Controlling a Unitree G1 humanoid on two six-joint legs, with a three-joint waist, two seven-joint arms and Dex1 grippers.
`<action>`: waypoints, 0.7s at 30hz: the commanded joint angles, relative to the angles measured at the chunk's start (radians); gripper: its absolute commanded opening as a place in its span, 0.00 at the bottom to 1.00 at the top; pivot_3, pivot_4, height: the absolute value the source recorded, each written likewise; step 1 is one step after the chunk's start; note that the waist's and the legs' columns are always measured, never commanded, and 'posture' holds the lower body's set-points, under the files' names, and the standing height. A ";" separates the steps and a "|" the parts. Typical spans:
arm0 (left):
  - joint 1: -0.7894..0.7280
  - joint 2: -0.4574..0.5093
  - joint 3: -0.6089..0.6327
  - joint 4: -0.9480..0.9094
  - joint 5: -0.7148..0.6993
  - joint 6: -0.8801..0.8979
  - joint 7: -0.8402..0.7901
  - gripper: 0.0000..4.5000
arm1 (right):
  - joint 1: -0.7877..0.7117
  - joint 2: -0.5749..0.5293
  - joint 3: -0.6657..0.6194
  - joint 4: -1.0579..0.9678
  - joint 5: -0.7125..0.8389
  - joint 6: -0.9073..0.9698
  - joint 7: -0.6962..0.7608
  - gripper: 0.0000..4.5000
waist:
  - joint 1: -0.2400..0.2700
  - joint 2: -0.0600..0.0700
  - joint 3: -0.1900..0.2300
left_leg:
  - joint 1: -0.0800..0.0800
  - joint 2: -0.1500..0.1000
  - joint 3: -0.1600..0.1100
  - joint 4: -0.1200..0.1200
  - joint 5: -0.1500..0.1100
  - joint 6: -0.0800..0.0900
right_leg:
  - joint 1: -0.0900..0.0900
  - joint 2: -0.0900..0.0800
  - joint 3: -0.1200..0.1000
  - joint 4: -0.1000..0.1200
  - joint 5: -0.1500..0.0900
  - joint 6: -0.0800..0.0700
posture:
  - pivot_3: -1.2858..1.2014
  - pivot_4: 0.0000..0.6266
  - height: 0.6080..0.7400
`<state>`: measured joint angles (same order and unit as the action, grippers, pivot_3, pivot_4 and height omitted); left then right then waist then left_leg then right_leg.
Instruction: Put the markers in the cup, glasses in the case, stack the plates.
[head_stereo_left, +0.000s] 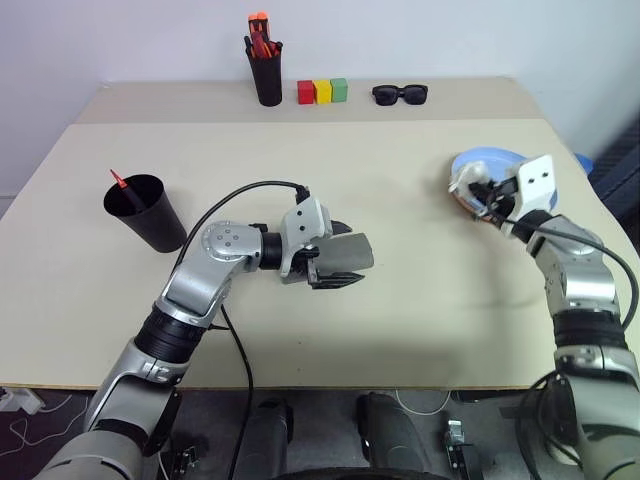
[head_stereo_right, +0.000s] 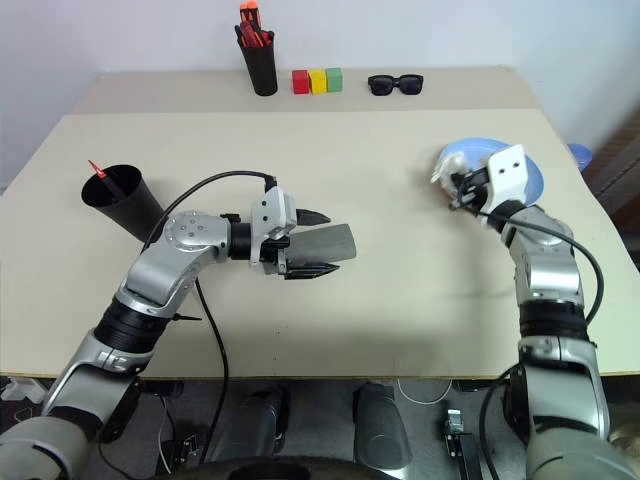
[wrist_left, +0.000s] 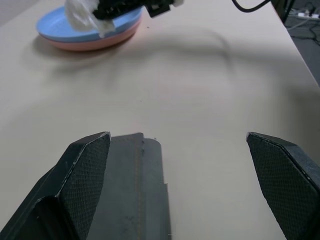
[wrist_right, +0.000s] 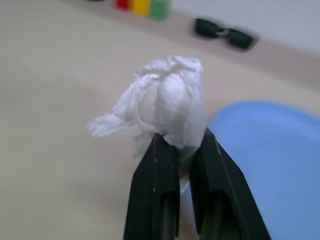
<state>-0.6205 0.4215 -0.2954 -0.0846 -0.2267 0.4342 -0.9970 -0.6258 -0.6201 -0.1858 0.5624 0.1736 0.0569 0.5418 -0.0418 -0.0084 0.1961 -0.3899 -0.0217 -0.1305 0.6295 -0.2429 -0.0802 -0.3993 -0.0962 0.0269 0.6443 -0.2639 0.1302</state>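
In the head view we are seeing the right gripper (head_stereo_left: 488, 193) clamping a crumpled white tissue (head_stereo_left: 461, 183) above the plates (head_stereo_left: 478, 160); the left gripper (head_stereo_left: 345, 262) is gaping around the grey case (head_stereo_left: 347, 253) on the beige table (head_stereo_left: 400, 300). In the left wrist view the case (wrist_left: 131, 190) is lying between spread fingers (wrist_left: 85, 170). In the right wrist view the tissue (wrist_right: 167, 107) is sitting pinched.

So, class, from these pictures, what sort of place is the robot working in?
Probably a lab or test room set up for tidying trials: a plain beige table against a bare wall, staged props like coloured blocks and sunglasses, and trailing cables on the floor.
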 joint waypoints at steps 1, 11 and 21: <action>-0.029 -0.013 0.023 -0.006 0.008 -0.010 0.036 1.00 | -0.098 -0.021 -0.012 0.191 -0.058 -0.131 -0.080 0.01 | -0.001 0.000 0.000 | 0.000 0.000 0.000 0.000 0.000 0.000 | 0.000 0.000 0.000 0.000 0.000 0.000 | 0.52 0.24 1.00; -0.025 -0.038 0.047 -0.010 0.012 0.004 0.125 1.00 | -0.276 -0.034 0.018 0.571 -0.152 -0.312 -0.171 0.57 | -0.004 0.000 0.000 | 0.000 0.000 0.001 0.000 0.000 0.000 | 0.000 0.000 0.000 0.000 0.000 0.000 | 0.52 0.24 1.00; 0.216 -0.094 0.302 -0.167 -0.059 -0.130 0.350 1.00 | 0.006 0.012 -0.138 -0.001 0.216 -0.252 0.148 0.80 | -0.002 0.000 0.000 | 0.000 0.000 0.000 -0.001 0.000 0.000 | -0.001 0.000 0.001 0.000 0.000 0.000 | 0.52 0.24 1.00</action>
<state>-0.4426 0.2994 -0.0613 -0.1715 -0.2326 0.3175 -0.6323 -0.6701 -0.5920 -0.2875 0.7596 0.2813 -0.2459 0.6017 -0.0442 -0.0080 0.1960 -0.3906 -0.0211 -0.1305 0.6272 -0.2430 -0.0800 -0.4012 -0.0964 0.0277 0.6439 -0.2642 0.1309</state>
